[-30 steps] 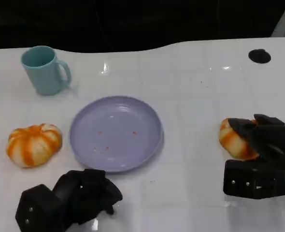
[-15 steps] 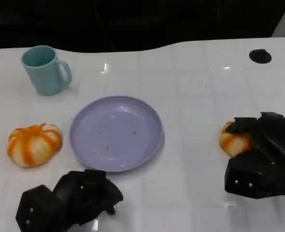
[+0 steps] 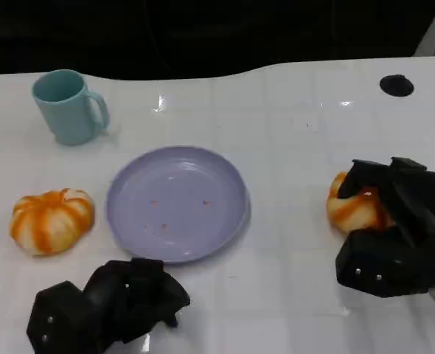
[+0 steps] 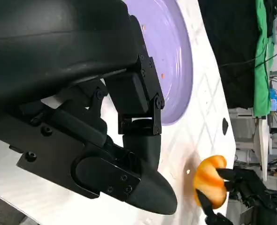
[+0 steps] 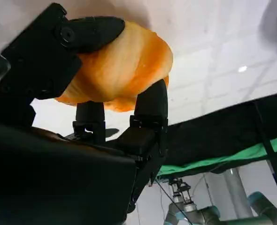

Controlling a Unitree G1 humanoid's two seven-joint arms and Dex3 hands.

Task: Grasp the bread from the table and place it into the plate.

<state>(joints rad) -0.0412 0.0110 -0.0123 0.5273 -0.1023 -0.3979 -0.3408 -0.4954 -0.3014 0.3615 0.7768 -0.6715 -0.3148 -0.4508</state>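
The bread, a rounded orange-and-cream roll, sits at the table's right in the grip of my right hand, whose black fingers wrap over its top and far side. In the right wrist view the fingers clamp the bread from both sides. The lilac plate lies at mid-table, well to the left of the bread, with a few crumbs in it. My left hand rests at the near left with fingers curled in on nothing. The left wrist view shows the plate and the held bread beyond it.
A teal mug stands at the far left. An orange striped, pumpkin-shaped roll lies left of the plate. A black round spot marks the far right of the white table. Bare table separates the plate and the bread.
My right hand's fingers have closed over the bread, and hand and bread have shifted slightly left toward the plate. The left hand has stayed put.
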